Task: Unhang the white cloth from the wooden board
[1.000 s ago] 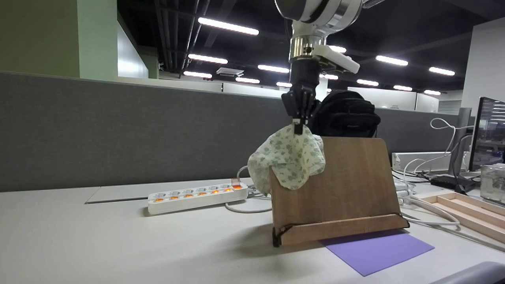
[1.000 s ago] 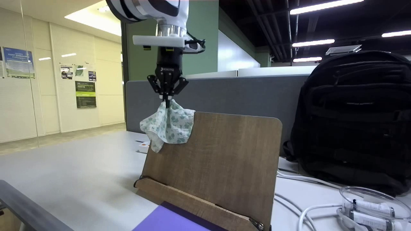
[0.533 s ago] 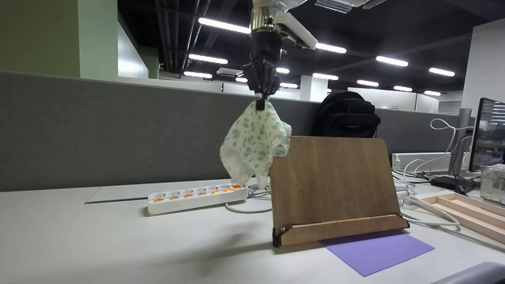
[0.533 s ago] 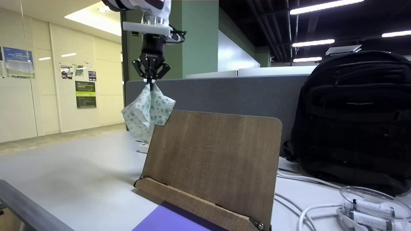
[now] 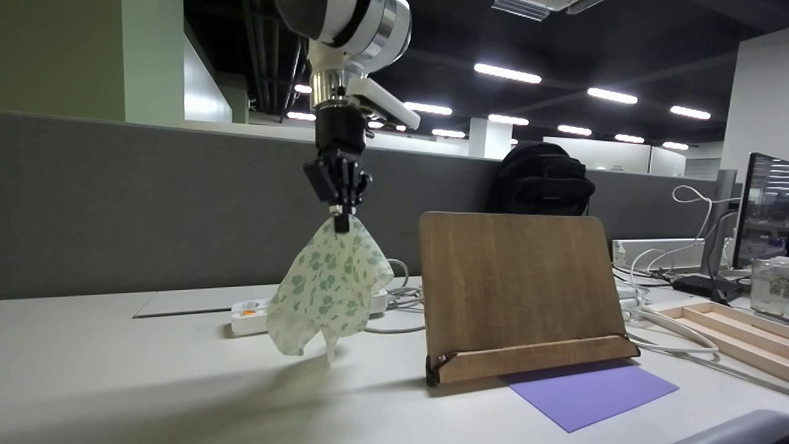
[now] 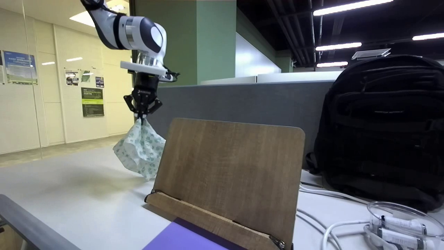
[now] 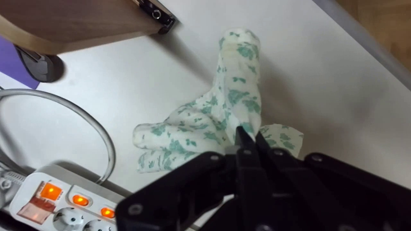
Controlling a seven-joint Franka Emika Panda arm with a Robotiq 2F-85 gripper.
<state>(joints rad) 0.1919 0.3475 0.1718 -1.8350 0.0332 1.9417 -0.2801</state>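
- Pinching an upper fold of cloth [image 5: 328, 287] between the fingers [image 7: 244, 142] of the gripper [image 6: 141, 119], brought together to little more than fabric thickness. Could slip free on a jolt, given so small a bite at the tips.
- Hanging slack below, over the table [image 5: 154, 382]; touching it at the lowest corner or not, cannot tell. Would crumple or drag if lowered too fast or moved sideways too low.
- Covering part of the strip [image 5: 249, 320] in an exterior view; near the looped cord [image 7: 111, 155] in the wrist view. Might drape over lit switches [image 7: 80, 200] if let go that way, or hook the cord if swept low.
- Off the board [image 6: 225, 173] already, so probably needing only a set-down and release; overlapping its edge in an exterior view, apart from it in the wrist view. Could brush or tip it if swung closer.
- Could also shift the sheet [image 5: 592, 394], partly under the board, by shoving the latter.
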